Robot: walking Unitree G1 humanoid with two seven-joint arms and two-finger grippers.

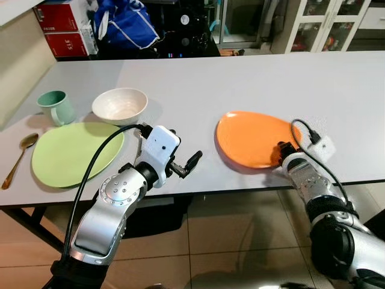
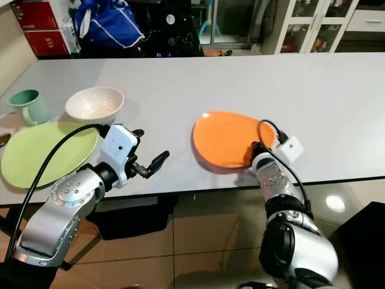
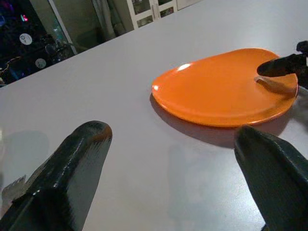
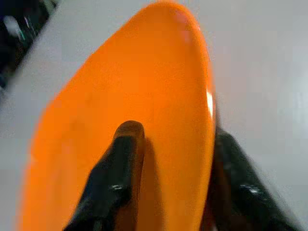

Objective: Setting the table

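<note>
A long grey table [image 1: 240, 78] carries the setting. Toward its near edge, right of the middle, lies an orange plate [image 1: 252, 137], and the right gripper [image 4: 168, 144] is at its near right rim: one black finger [image 4: 113, 168] hovers over the plate's upper face, the other runs beneath the rim, so the plate's edge sits between them. In the head views the gripper itself is mostly hidden behind its wrist and the white cable plug; only a dark fingertip shows over the plate. The right wrist picture is blurred, and the plate's far end is soft.

The left gripper [image 1: 187, 164] hangs just over the near edge of the table, between the two plates, its fingers spread wide apart with nothing between them. Its wrist view looks across bare tabletop at the orange plate, with the tips of both fingers in plain view.

At the near left corner lies a green plate [image 1: 75, 153], partly crossed by the left arm's black cable. Just behind it stand a white bowl [image 1: 120, 105] and a pale green mug [image 1: 55, 107]. A gold spoon [image 1: 18, 158] lies beside the green plate on the left edge side, its handle toward the near edge. Beyond the far edge, dim clutter, a blue bag [image 1: 123, 24] and red boxes [image 1: 60, 27] are hard to read.
</note>
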